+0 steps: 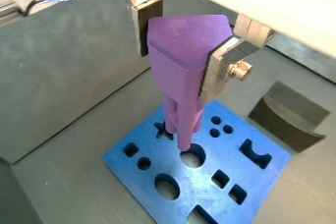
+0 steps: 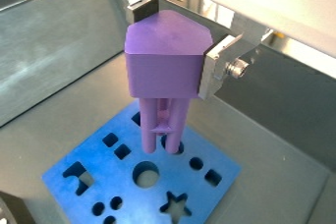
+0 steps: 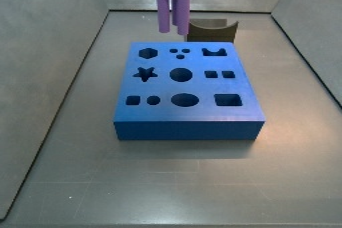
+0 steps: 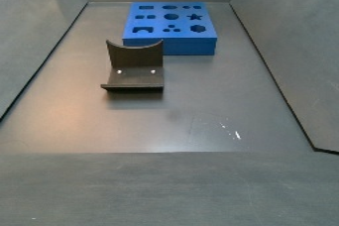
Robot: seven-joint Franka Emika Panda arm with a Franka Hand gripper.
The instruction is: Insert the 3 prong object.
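Note:
My gripper [image 1: 184,43] is shut on the wide head of the 3 prong object [image 1: 184,61], a lavender piece of long parallel rods. It shows the same way in both wrist views [image 2: 168,66]. The piece hangs upright, rods pointing down over the blue block [image 1: 197,169], a flat block with several shaped holes. In a side view the rods [image 3: 171,2] come down from the upper edge and end a little above the far part of the blue block [image 3: 187,87]; the gripper is out of that view. The silver fingers [image 2: 218,63] press the head from both sides.
A dark brown curved block [image 3: 211,30] lies just beyond the blue block, also seen in a side view [image 4: 133,69] and a wrist view [image 1: 292,115]. Grey walls [image 3: 80,42] enclose the floor on all sides.

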